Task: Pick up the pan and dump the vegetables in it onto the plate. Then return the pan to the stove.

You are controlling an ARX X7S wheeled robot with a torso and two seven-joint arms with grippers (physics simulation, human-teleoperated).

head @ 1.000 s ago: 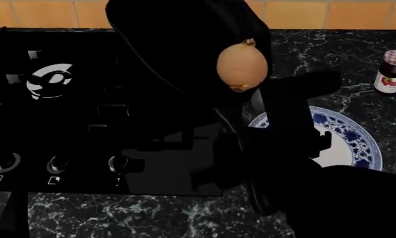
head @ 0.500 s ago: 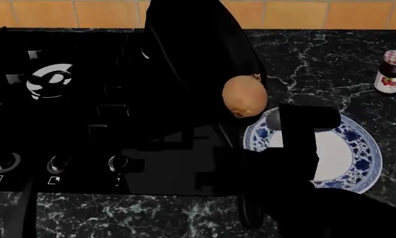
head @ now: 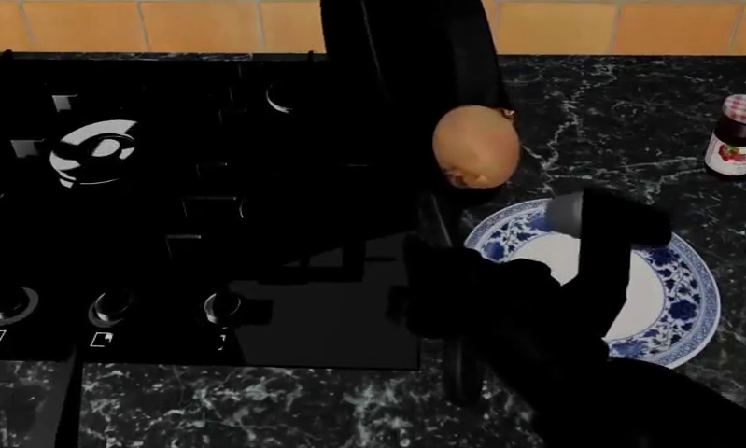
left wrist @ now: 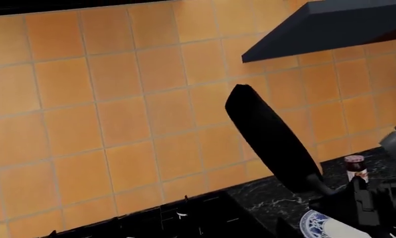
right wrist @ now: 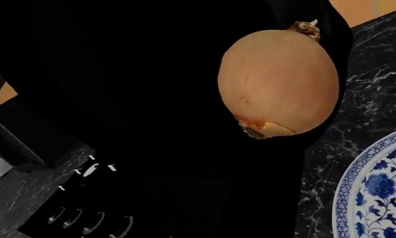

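The black pan [head: 398,112] is held up over the stove's [head: 123,215] right side, tilted steeply, nearly on edge. The tan onion [head: 475,145] rests against its lower right rim, just beyond the far-left edge of the blue-and-white plate [head: 684,280]. My right gripper [head: 454,299] is shut on the pan's handle; its black fingers merge with the handle. In the right wrist view the onion [right wrist: 280,82] lies against the pan [right wrist: 118,74], beside the plate rim [right wrist: 376,193]. The left wrist view shows the pan [left wrist: 270,139] edge-on from afar. A dark tip of my left gripper shows at the lower left of the head view.
A red-lidded jam jar [head: 737,135] stands on the black marble counter at the far right. Orange wall tiles run behind the stove. A dark range hood [left wrist: 330,25] hangs above. Stove knobs [head: 11,305] line the front edge.
The pan has swung to the right and tilted steeper. The onion slid down toward the plate, then rose a little with the pan. My right arm shifted right over the plate.
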